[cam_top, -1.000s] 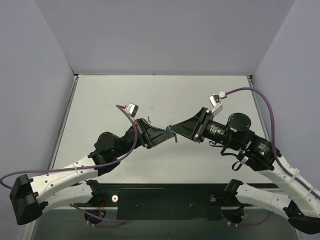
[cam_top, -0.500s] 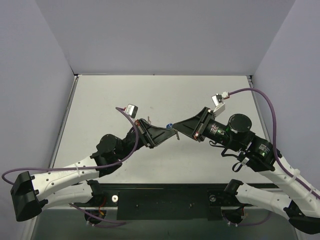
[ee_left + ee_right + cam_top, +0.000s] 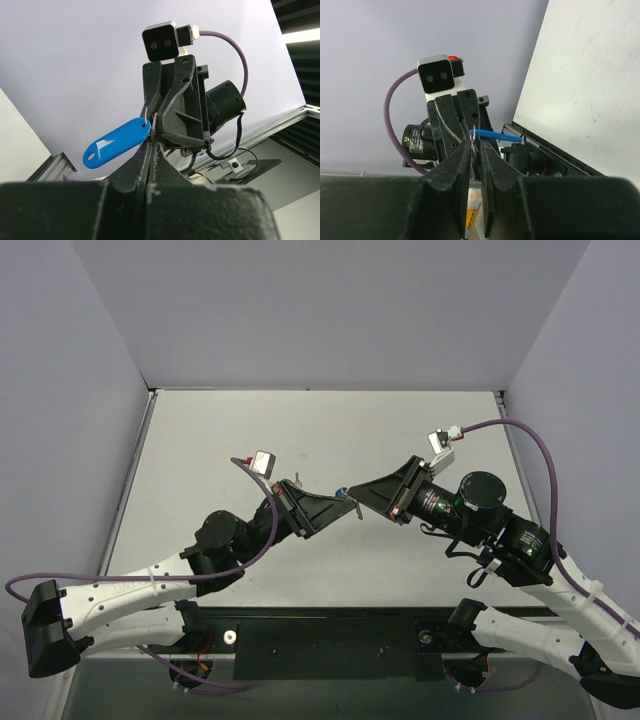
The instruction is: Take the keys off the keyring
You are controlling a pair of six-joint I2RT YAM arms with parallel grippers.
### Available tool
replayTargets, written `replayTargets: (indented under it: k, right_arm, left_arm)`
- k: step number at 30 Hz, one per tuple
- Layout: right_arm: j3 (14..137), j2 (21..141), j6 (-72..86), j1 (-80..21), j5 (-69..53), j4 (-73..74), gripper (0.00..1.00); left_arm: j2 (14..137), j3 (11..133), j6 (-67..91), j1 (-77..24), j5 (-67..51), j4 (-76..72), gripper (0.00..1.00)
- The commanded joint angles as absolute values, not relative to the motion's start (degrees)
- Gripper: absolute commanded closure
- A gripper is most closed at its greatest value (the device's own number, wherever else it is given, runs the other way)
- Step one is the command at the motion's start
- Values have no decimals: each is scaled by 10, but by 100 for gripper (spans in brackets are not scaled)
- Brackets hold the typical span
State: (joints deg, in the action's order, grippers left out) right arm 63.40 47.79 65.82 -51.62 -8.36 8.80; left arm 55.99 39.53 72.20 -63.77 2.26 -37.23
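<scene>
The keyring (image 3: 117, 143) hangs in the air above the table (image 3: 250, 430), right at the spot where my two grippers meet tip to tip. From the left gripper (image 3: 151, 144) it runs off sideways from the fingertips. Its eyelet end is at the tips and its long axis slopes away and down, crosswise to the line the two arms make. The left fingers are pressed fully together at that eyelet end, but I can't make out exactly what they pinch.

The right gripper (image 3: 475, 147) faces it head-on, its fingers nearly together with only a thin slot between them. A silver bit (image 3: 474, 135) stands in that slot, just past the tips, and the keyring shows edge-on beyond it. I can't tell whether the fingers bite on it, or whether it is ring wire or one of the keys.

Neither arm is nearer. I judge the coming pull runs along the arms' shared line, away from the keyring's flat.
</scene>
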Motion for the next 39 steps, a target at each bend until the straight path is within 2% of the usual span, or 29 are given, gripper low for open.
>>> replayTargets:
  k: [1, 6, 8, 11, 17, 19, 21, 24, 30, 39]
  right_arm:
    - [634, 487, 664, -541, -129, 35, 91]
    - [634, 489, 664, -544, -126, 33, 89]
    - [635, 489, 662, -546, -125, 33, 91]
    - [636, 490, 658, -547, -126, 40, 100]
    - [635, 483, 642, -547, -129, 63, 100]
    - [644, 482, 625, -547, -129, 82, 100]
    - [654, 483, 608, -546, -133, 99, 100]
    - [665, 488, 586, -541, -152, 135, 100]
    - [717, 524, 499, -534, -202, 248, 100]
    - [766, 551, 416, -526, -279, 294, 100]
  left_arm:
    - [578, 424, 686, -653, 25, -308, 100]
    - [584, 426, 680, -660, 30, -302, 100]
    - [584, 428, 677, -661, 30, -299, 100]
    - [586, 440, 664, -664, 27, -277, 100]
    - [577, 470, 618, -677, 34, -183, 100]
    - [570, 475, 607, -678, 33, -157, 95]
    - [559, 484, 592, -679, 27, -120, 79]
    - [534, 511, 571, -683, 31, -22, 69]
    - [467, 565, 532, -686, 56, 182, 62]
    - [384, 612, 483, -686, 97, 330, 50]
